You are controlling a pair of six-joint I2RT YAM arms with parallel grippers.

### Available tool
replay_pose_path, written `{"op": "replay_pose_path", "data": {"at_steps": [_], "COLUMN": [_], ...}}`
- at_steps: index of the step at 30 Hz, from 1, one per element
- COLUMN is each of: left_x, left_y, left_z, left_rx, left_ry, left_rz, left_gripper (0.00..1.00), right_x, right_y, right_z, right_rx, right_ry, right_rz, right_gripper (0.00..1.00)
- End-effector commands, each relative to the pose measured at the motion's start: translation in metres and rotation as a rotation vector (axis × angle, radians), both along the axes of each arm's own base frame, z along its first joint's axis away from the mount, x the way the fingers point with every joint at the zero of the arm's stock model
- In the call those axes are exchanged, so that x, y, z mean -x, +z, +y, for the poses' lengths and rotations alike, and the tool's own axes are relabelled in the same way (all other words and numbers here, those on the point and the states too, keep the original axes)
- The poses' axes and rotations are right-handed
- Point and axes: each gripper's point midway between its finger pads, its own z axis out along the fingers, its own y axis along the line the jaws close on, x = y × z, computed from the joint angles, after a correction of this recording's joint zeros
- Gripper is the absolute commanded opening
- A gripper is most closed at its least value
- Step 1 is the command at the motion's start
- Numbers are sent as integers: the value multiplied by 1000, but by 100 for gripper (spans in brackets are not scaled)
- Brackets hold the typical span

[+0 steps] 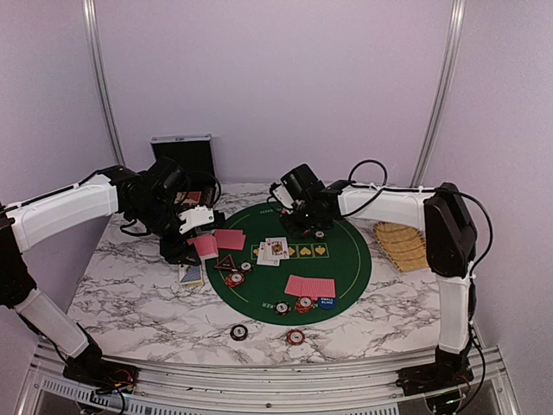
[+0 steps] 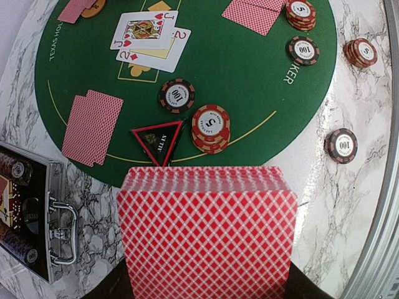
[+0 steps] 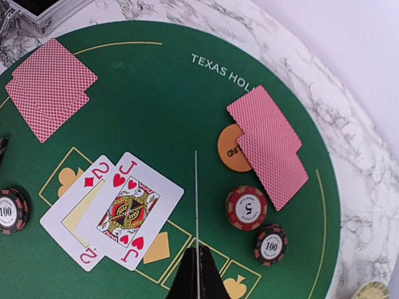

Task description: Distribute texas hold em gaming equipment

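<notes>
Red lattice-backed deck (image 2: 209, 230) fans — one thin card (image 3: 196, 199) edge-on.

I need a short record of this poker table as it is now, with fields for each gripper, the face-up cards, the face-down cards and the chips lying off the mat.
left gripper: shut on a deck of red-backed cards
right gripper: shut, above the green mat; unclear if anything is held
face-up cards: jack of hearts overlapping two of diamonds, mid-mat
face-down cards: left pair, near pair, far pair, all on the mat
chips off mat: black chip and red chip on the marble table
</notes>
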Motion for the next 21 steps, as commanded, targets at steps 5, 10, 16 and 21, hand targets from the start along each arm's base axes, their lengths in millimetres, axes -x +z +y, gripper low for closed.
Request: {"op": "replay_pose_path", "data": {"at_steps": [5, 10, 16, 21], "left_x": [2, 3, 2, 2], "left_y": [7, 8, 10, 9], "left_z": [1, 1, 0, 1], "left_rx": [19, 21, 25, 22], "left_ry": [0, -3, -2, 0], "left_rz": [-19, -22, -20, -21], "left_gripper": [0, 0, 0, 0], "right_x": [-12, -8, -6, -5], "right_y": [13, -3, -20, -30], "right_z": [18, 21, 27, 30], "right_rx": [250, 433, 573, 574], "right_ry": [112, 158, 214, 236], "right_rz": [-313, -395, -455, -433], "right_gripper": [0, 0, 0, 0]}}
